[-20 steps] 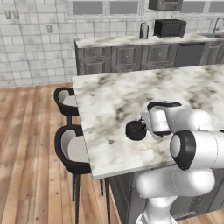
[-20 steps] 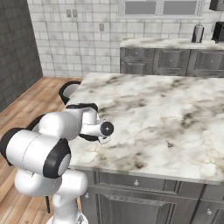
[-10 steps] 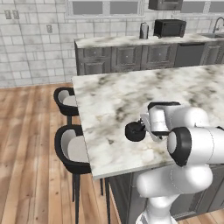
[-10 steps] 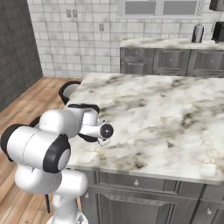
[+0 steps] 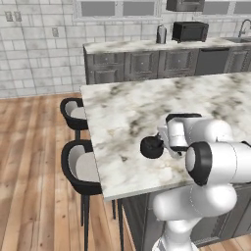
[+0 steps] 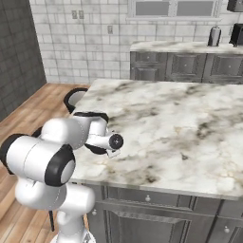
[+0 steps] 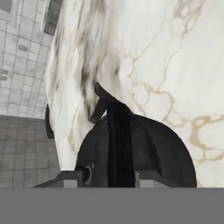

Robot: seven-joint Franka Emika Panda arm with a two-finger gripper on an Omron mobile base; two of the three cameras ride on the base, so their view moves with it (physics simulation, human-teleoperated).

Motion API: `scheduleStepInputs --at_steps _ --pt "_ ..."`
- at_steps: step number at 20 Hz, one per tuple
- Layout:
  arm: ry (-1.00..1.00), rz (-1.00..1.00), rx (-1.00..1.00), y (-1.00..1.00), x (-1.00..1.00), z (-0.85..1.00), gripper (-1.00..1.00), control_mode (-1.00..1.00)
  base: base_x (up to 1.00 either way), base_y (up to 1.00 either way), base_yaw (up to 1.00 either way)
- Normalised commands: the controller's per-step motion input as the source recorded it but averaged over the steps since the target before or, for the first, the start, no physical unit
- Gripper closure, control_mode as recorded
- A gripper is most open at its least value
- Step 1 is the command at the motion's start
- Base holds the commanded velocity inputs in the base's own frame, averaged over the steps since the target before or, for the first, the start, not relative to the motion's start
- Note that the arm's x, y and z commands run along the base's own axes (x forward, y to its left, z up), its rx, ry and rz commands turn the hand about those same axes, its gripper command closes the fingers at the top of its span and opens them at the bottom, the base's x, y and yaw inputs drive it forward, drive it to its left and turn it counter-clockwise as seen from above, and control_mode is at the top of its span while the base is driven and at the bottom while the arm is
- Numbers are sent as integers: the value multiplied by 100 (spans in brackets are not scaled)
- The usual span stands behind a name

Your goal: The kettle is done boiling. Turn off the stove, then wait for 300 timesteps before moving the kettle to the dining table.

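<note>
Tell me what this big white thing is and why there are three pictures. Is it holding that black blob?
The white thing is a robot arm with a gripper at its end, a bit like a hand with two fingers. It works in a pretend kitchen drawn by a computer.

Two pictures come from cameras riding behind the arm, one on its left and one on its right. The third comes from a camera on the hand itself, looking down along the gripper.

The black blob is a small round kettle. It sits on the dining table, a long island with a marble top, near the edge by the black stools. In the hand view, the kettle's thin handle runs between the two fingertips. I can't tell whether they are squeezing it or letting go.
</note>
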Motion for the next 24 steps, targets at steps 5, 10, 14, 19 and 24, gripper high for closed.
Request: scheduleStepInputs --at_steps 5,10,14,19,24 --pt "0 0 0 0 -20 1 -100 -100 0 0 0" --pt "0 0 0 0 -19 8 -100 -100 0 0 0" --pt "0 0 0 0 -1 27 -100 -100 0 0 0" --pt "0 0 2 -20 -27 23 -100 -100 0 0 0" --pt "0 0 4 -36 -39 16 -100 -100 0 0 0"
